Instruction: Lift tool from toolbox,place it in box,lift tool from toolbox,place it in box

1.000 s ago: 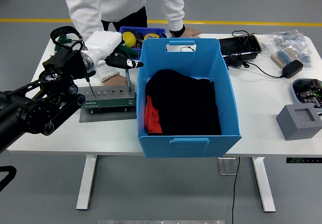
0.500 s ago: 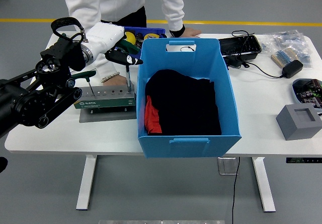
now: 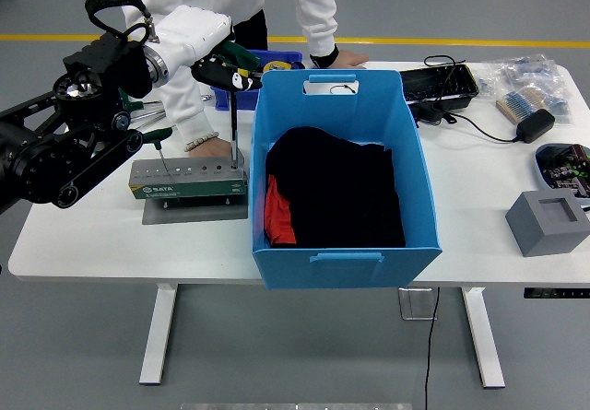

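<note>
The green toolbox [image 3: 189, 181] stands on a grey base left of the blue box [image 3: 343, 175]. My left hand [image 3: 219, 60], white with dark fingertips, is shut on the green handle of a tool [image 3: 233, 124]. The tool's thin shaft hangs straight down, with its tip at the toolbox's top right holes. A second green-handled tool [image 3: 159, 139] stands in the toolbox's left end. The blue box holds black cloth [image 3: 336, 184] and a red item [image 3: 278, 212]. The right arm is out of the picture.
A person stands at the far side; one hand [image 3: 205, 143] rests on the table behind the toolbox, the other hand [image 3: 339, 58] behind the blue box. A small blue bin [image 3: 277, 58], black tray [image 3: 442, 83], power adapter [image 3: 535, 124] and grey block [image 3: 548, 221] lie around.
My left hand has risen and moved back and to the right, drawing the tool upward out of the toolbox. The arm's elbow has swung up and left.
</note>
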You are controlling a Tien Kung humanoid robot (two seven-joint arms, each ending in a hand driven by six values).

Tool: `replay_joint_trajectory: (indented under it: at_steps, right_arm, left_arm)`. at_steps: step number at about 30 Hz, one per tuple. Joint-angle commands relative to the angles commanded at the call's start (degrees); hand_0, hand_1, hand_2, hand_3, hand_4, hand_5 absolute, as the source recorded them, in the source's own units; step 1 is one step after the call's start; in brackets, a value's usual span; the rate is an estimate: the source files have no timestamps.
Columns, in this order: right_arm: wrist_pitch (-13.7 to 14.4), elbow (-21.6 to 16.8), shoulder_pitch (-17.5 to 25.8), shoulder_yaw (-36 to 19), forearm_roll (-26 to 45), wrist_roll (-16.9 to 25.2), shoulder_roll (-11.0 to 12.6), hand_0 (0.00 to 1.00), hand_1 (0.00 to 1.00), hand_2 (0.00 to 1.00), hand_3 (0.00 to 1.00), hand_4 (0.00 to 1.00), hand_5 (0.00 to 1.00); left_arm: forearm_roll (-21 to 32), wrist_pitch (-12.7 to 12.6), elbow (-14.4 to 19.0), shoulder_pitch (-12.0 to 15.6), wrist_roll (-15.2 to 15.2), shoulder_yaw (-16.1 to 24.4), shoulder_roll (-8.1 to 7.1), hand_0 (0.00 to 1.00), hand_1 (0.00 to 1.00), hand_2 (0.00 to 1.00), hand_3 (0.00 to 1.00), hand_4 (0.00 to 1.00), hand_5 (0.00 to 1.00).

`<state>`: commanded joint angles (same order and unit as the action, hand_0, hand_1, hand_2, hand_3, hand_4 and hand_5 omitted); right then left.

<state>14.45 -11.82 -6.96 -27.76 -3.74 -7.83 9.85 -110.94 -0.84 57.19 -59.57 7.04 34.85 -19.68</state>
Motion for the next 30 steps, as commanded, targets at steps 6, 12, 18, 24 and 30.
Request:
replay_joint_trajectory:
  at_steps: [6, 12, 18, 24, 30]
  right_arm:
    - [0.0, 0.0, 0.0, -0.4, -0.4, -0.1, 0.0, 0.635, 0.607, 0.683, 0.552, 0.780, 0.673]
    - [0.0, 0.0, 0.0, -0.5, -0.5, -0.1, 0.1, 0.635, 0.607, 0.683, 0.551, 0.780, 0.673]
    - [0.1, 0.0, 0.0, -0.6, -0.6, -0.2, 0.1, 0.635, 0.608, 0.683, 0.552, 0.780, 0.672]
    - [0.1, -0.1, -0.1, -0.9, -1.3, -0.3, 0.1, 0.635, 0.608, 0.683, 0.551, 0.780, 0.674]
    - [0.1, -0.1, -0.2, -0.9, -1.5, -0.4, 0.2, 0.635, 0.608, 0.683, 0.551, 0.781, 0.673]
  left_arm:
    - [0.3, 0.4, 0.0, -1.2, -0.2, 0.3, -0.82, 0.025, 0.002, 0.002, 0.023, 0.810, 0.640]
    - [0.1, 0.8, 1.5, -1.8, 0.0, 1.1, -1.64, 0.024, 0.002, 0.002, 0.028, 0.779, 0.615]
    - [-0.6, 1.4, 4.4, -2.8, 0.4, 2.6, -2.94, 0.025, 0.002, 0.002, 0.033, 0.761, 0.599]
    - [-1.1, 1.7, 8.5, -4.0, 0.9, 6.4, -3.51, 0.027, 0.002, 0.002, 0.033, 0.752, 0.592]
    - [0.2, 1.3, 11.9, -4.3, 1.1, 9.6, -2.22, 0.029, 0.002, 0.002, 0.034, 0.733, 0.571]
